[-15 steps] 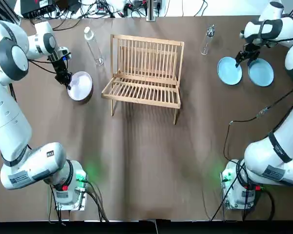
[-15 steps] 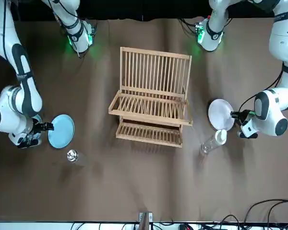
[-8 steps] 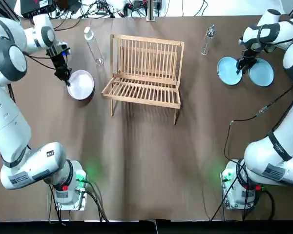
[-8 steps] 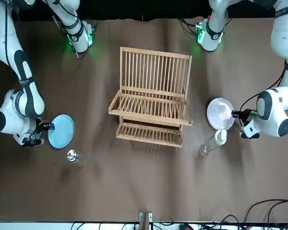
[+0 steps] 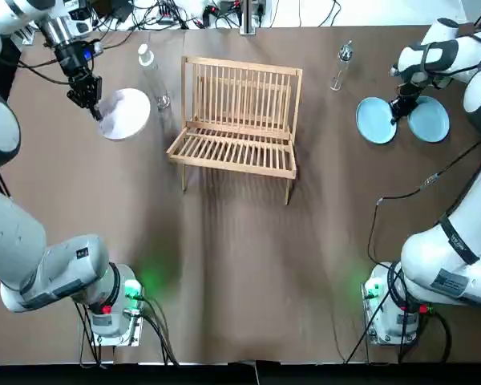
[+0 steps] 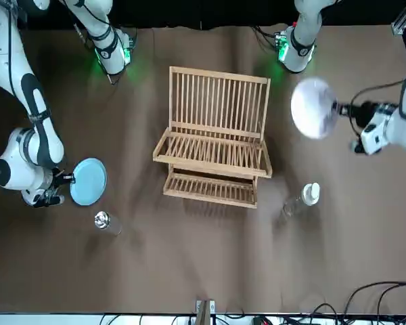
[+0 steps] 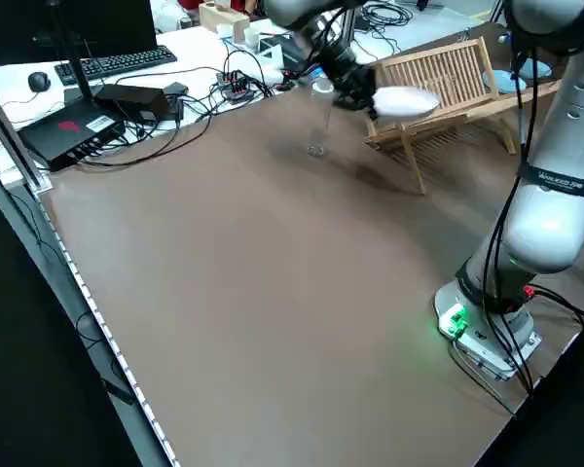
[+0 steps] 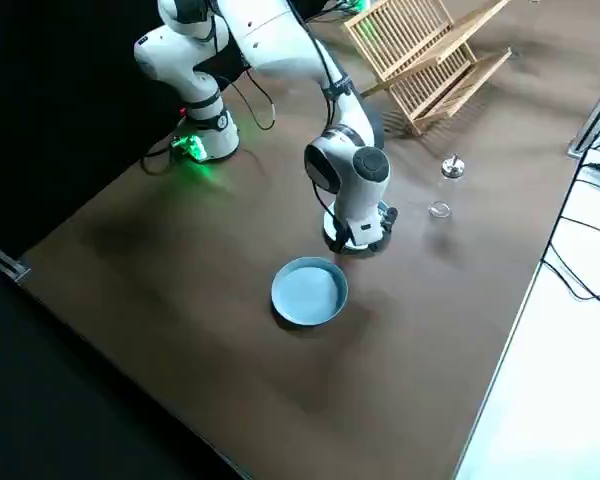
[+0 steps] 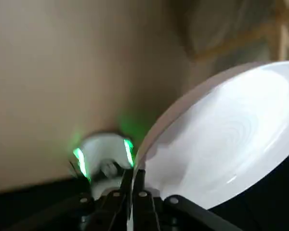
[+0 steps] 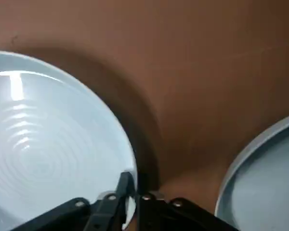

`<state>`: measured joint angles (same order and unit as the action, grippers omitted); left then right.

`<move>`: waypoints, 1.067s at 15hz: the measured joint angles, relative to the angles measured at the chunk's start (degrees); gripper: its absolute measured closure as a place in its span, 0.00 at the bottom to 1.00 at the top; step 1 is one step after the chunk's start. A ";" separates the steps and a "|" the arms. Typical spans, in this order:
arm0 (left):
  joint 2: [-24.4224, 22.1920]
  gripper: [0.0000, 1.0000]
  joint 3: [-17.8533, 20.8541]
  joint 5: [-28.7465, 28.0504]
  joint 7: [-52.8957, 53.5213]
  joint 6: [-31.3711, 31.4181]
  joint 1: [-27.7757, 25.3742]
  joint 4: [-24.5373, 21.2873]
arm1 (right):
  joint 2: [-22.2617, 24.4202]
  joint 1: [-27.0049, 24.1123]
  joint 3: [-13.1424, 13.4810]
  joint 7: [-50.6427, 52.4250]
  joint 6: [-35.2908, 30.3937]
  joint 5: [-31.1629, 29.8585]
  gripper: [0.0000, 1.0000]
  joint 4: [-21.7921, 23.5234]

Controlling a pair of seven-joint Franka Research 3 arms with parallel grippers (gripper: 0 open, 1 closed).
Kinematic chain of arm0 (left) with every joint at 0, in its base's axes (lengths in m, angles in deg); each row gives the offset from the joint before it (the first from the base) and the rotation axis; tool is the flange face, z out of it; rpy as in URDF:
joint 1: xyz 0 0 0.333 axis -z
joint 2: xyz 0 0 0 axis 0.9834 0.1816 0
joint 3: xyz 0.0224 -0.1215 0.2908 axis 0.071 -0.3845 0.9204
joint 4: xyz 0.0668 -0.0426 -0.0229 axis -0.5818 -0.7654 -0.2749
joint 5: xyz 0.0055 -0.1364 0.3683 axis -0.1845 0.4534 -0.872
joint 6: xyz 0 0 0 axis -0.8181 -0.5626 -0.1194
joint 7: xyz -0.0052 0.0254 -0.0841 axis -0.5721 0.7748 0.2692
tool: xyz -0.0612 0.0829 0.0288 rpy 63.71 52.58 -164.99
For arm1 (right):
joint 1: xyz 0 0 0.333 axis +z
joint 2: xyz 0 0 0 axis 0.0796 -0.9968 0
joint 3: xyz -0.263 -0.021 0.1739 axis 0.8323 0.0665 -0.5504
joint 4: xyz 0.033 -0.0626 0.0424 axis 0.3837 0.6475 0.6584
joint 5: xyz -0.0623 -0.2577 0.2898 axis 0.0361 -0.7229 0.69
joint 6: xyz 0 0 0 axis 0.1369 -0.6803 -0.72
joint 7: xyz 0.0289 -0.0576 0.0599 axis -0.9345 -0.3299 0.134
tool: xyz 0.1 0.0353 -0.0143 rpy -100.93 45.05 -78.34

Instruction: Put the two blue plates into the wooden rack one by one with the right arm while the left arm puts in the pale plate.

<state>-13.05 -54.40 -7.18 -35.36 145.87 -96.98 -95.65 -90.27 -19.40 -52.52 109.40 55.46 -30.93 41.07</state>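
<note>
Top view: the rack [image 5: 236, 120] is standing empty, so no plate is placed yet. The left gripper [image 5: 90, 98] is pinching the pale plate [image 5: 127, 112] by its rim, holding it off the bench on the gripper's rack side.

Right wrist view: the right gripper [image 10: 131, 195] is clamping the rim of the near blue plate [image 10: 48, 139]. The other blue plate [image 10: 267, 178] is lying just beside the gripper on the bench [image 10: 192, 72].

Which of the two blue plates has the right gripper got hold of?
The blue plate nearer the wooden rack: the right gripper pinches its rim. The other blue plate lies apart, untouched.
</note>
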 joint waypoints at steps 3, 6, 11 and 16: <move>-1.34 0.96 -1.43 6.70 -7.90 -7.68 0.45 -0.32 | 0.14 -0.14 0.00 -0.16 -3.27 0.24 0.96 -0.63; 1.22 0.96 -6.32 10.10 -18.96 -8.01 3.74 -1.24 | 0.27 -0.13 -0.57 0.11 -15.62 0.23 0.96 -3.36; 11.23 0.97 -8.59 17.55 -34.64 -6.75 15.46 0.28 | 6.46 1.51 -3.49 -4.99 -42.80 0.22 0.96 -11.05; 16.49 0.92 -8.58 20.79 -39.48 -3.71 16.66 4.14 | 12.10 3.24 -3.83 -20.71 -60.34 7.31 0.96 -11.77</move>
<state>3.44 -62.98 13.61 -74.84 142.16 -80.31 -91.51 -78.17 -16.17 -56.34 88.69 -4.88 -23.62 29.29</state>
